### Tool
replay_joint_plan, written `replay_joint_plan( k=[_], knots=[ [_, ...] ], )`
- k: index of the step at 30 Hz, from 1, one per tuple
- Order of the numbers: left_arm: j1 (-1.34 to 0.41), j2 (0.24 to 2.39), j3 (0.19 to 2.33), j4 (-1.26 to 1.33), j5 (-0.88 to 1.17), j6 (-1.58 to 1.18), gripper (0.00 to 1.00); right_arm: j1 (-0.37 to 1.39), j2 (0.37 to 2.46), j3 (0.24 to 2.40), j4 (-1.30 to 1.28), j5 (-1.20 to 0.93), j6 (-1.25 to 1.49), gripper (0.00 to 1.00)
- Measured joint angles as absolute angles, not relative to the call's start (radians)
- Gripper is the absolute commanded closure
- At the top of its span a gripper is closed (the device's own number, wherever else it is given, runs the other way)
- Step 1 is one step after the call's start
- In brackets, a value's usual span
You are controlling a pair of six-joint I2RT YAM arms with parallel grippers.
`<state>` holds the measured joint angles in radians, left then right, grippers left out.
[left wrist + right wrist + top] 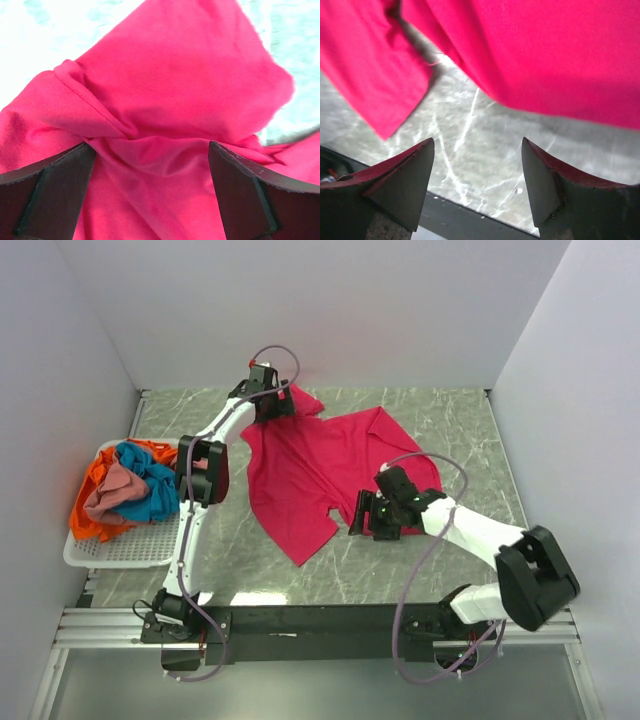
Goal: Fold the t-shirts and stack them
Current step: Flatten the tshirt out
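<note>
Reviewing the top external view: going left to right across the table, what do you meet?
white basket with its heap of t-shirts → left arm's black elbow → magenta-pink t-shirt → right arm's black elbow

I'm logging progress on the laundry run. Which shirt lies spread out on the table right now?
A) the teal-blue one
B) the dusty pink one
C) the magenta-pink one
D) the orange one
C: the magenta-pink shirt lies spread on the table, while the orange shirt, teal-blue shirt and dusty pink shirt sit bunched in the white basket.
</note>
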<state>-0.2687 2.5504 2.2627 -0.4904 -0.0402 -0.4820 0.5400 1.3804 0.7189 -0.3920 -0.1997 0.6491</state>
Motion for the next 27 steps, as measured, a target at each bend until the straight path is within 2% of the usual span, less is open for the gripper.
replay_joint_plan(
  k=[3, 6, 12, 16, 20, 23, 27],
  knots=[
    [-0.269, 2.531, 2.243, -0.470, -0.013, -0.484, 0.01, 0.544, 1.302, 0.735, -0.442, -0.153, 0.673, 0.18],
    [-0.269, 2.427, 2.130, -0.480, 0.010, -0.495, 0.01, 0.514, 1.236, 0.789, -0.488, -0.097, 0.680, 0.13],
    [-0.293, 1.953, 1.656, -0.444, 0.017, -0.572, 0.01, 0.270, 1.156, 0.820, -0.486, -0.097, 0.677, 0.09],
    [-0.437, 1.596, 1.317, -0.426, -0.062, -0.657, 0.01, 0.104, 1.110, 0.778, -0.518, -0.046, 0.660, 0.05],
    [-0.621, 1.370, 1.034, -0.421, -0.088, -0.786, 0.01, 0.014, 1.063, 0.759, -0.550, 0.010, 0.632, 0.05],
    [-0.702, 1.288, 0.880, -0.479, -0.102, -0.881, 0.01, -0.059, 1.034, 0.743, -0.558, 0.023, 0.611, 0.05],
    [-0.810, 1.276, 0.788, -0.522, -0.103, -0.977, 0.01, -0.128, 1.016, 0.717, -0.561, 0.027, 0.596, 0.05]
  ],
)
